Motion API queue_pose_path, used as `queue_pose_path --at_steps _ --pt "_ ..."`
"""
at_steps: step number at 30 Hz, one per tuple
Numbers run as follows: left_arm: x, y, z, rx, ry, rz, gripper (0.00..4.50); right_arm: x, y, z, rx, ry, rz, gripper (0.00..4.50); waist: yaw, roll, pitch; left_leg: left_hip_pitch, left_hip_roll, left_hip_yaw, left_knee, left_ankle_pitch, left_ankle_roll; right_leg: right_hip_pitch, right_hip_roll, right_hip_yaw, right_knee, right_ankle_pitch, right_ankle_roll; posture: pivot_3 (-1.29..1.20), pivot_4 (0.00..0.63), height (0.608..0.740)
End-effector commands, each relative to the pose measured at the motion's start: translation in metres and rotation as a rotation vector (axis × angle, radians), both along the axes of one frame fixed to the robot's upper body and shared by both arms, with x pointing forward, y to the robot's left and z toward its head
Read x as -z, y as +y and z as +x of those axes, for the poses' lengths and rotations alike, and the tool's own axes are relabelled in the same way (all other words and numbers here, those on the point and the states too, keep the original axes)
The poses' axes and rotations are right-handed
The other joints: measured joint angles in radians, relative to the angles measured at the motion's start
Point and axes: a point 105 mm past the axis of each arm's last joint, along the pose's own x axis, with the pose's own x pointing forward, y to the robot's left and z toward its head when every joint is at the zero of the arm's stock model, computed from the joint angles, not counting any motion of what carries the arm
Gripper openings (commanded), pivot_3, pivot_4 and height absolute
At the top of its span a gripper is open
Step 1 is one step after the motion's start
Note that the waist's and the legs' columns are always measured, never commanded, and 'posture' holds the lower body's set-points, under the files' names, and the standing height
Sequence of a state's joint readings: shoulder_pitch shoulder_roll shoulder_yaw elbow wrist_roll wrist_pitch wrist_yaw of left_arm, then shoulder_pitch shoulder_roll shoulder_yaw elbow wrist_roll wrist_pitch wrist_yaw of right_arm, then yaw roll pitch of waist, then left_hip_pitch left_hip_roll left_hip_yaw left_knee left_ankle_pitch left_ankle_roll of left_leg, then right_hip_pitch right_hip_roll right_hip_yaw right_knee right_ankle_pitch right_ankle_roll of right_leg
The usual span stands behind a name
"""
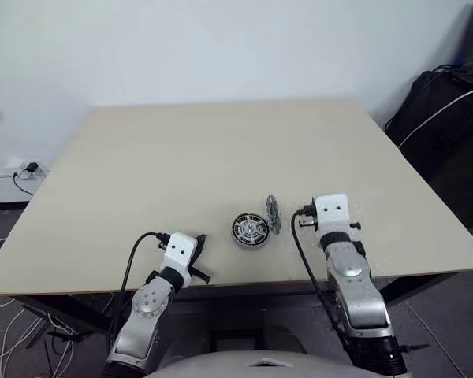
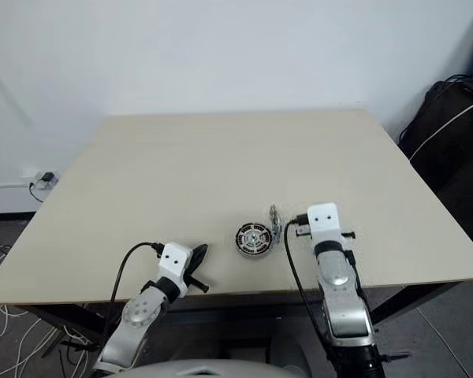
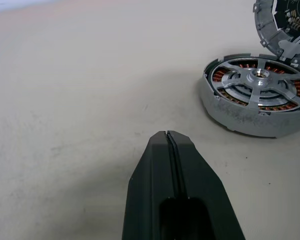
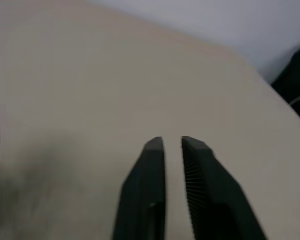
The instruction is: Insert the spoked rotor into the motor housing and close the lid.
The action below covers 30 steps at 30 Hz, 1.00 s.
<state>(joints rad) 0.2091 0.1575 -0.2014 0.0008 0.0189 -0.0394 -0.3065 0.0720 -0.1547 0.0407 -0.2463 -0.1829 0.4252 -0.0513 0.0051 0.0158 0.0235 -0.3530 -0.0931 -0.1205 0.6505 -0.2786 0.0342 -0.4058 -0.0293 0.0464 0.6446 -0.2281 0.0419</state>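
The round grey motor housing (image 1: 250, 231) lies near the table's front edge, between my two arms. The spoked rotor (image 3: 257, 80) sits inside it, with copper windings showing between the spokes. The lid (image 1: 273, 213) stands tilted up on edge at the housing's far right side, its dark inner face visible in the left wrist view (image 3: 285, 22). My left gripper (image 3: 167, 134) is shut and empty, just above the table a short way left of the housing. My right gripper (image 4: 172, 141) is slightly open and empty, to the right of the lid and aimed across bare table.
The beige table (image 1: 221, 150) stretches far ahead of the parts. Its front edge runs just behind both wrists. Black equipment and cables (image 1: 445, 102) stand beyond the right edge. A wall socket with a plug (image 1: 27, 168) is at the left.
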Motion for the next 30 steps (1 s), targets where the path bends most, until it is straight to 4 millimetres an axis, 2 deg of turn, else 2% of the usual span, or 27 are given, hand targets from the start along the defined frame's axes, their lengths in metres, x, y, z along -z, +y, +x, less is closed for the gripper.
queue_pose_path --at_steps 1,6,13,22,30 --pt "-0.008 -0.001 0.004 0.013 -0.036 -0.028 0.0 -0.001 0.002 0.0 0.007 -0.004 0.002 0.02 0.0 -0.001 0.001 0.001 0.0 0.0 0.0 0.0 0.0 0.0 0.0 0.0 0.0 0.0 0.0 0.0 0.0 0.74" --pt "-0.006 -0.001 0.003 0.027 -0.025 -0.037 0.0 0.002 0.019 0.0 -0.05 0.006 0.056 0.02 0.0 -0.002 0.001 0.003 0.0 0.0 0.0 0.0 0.001 0.0 0.0 0.0 -0.001 0.0 0.0 0.0 0.0 0.74" --pt "-0.004 -0.001 0.001 0.032 -0.018 -0.045 0.0 -0.01 0.052 0.0 -0.217 -0.033 0.156 0.02 0.0 -0.002 0.001 0.003 0.0 0.0 0.0 0.0 0.001 0.001 0.0 0.0 -0.001 0.0 0.0 0.0 0.0 0.74" --pt "-0.002 0.003 -0.001 0.019 -0.012 -0.047 0.0 -0.015 0.072 0.003 -0.295 -0.051 0.192 0.02 0.001 -0.002 0.001 0.004 0.0 0.0 0.0 0.0 0.001 0.001 0.0 0.0 -0.001 0.0 0.0 0.0 0.0 0.74" --pt "-0.004 0.008 0.0 0.003 -0.022 -0.041 0.0 -0.006 0.097 0.009 -0.364 -0.027 0.213 0.02 0.0 -0.003 0.002 0.005 0.0 0.0 0.0 0.0 0.001 0.002 0.0 -0.001 -0.001 0.0 0.0 0.0 0.0 0.74"
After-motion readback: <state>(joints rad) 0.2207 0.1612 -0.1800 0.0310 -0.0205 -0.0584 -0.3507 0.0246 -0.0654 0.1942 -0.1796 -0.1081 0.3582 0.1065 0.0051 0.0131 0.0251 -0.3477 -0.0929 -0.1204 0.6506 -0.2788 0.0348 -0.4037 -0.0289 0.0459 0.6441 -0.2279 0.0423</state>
